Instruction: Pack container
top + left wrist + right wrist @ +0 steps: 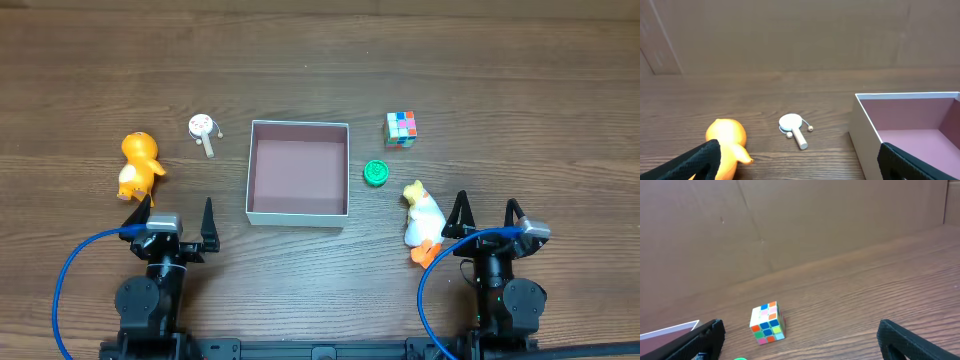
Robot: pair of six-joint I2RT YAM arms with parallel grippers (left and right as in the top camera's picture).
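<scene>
Brown wooden tabletop (520, 90) fills your overhead view, and the container (298, 170) sits in the middle of it, open side up, its pink floor showing. To its left you have an orange duck (140, 165) and a small white paddle drum (203, 130). To its right are a coloured puzzle cube (401, 128), a green round cap (376, 173) just beside the container wall, and a white duck (423, 218) (orange feet pointing back toward the arm). Your left gripper (178, 208) stands spread wide, holding nothing, near the container's front left corner, with the orange duck just ahead of its outer finger. Your right gripper (487, 208) is likewise wide and holds nothing, the white duck just beside its inner finger.
</scene>
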